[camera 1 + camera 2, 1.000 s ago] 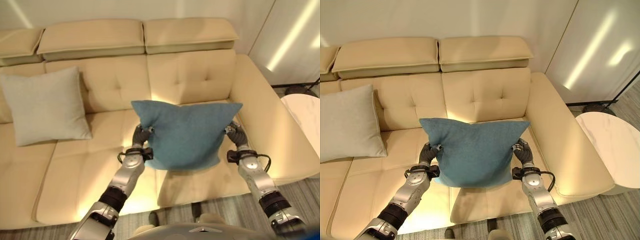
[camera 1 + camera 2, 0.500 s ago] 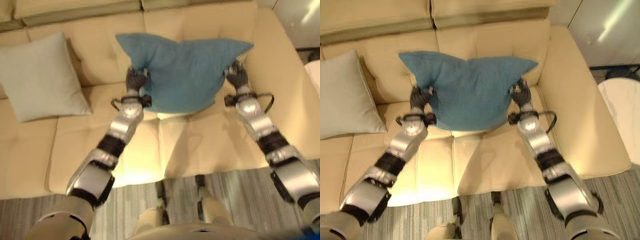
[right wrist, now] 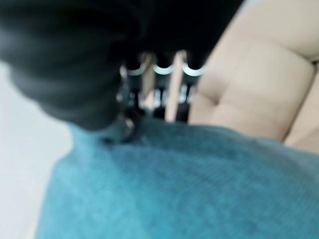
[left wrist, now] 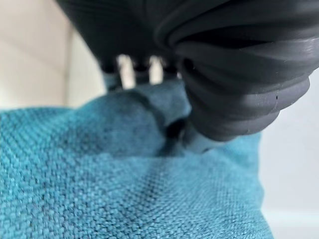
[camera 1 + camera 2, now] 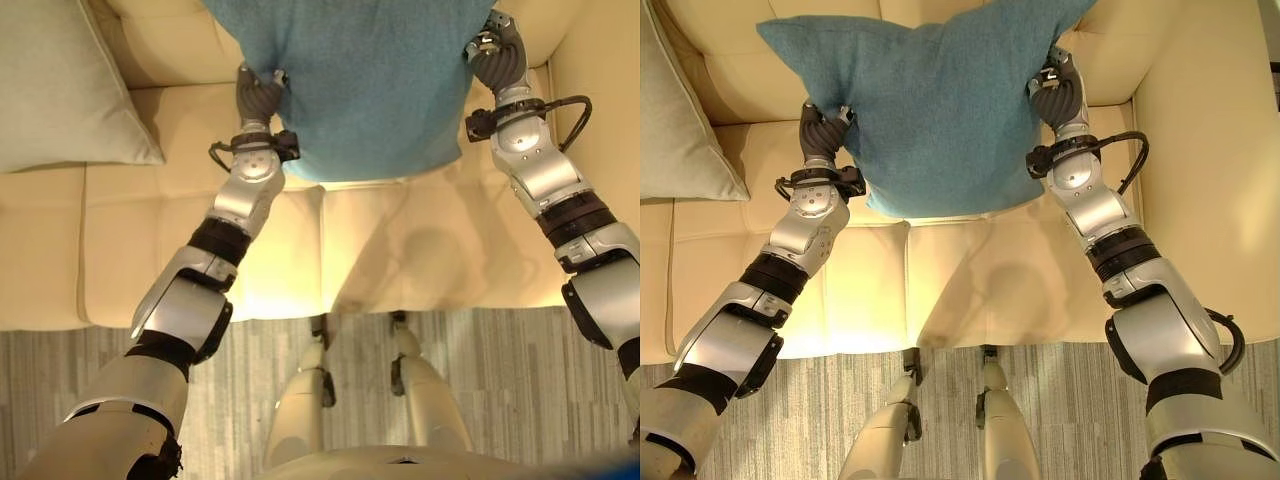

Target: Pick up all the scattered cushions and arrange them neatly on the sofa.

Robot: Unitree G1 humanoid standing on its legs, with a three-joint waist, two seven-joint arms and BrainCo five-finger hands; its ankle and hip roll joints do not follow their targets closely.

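Grey cushion (image 5: 685, 120) leans on the cream sofa (image 5: 1200, 160), against its backrest at the left end, well apart from the teal cushion. Next comes the left hand (image 5: 821, 131), fingers curled into the teal cushion (image 5: 940, 100) at its left edge. That cushion is held up against the sofa's backrest, its lower edge over the seat. At its right edge the right hand (image 5: 1057, 97) grips the fabric, fingers curled round it.
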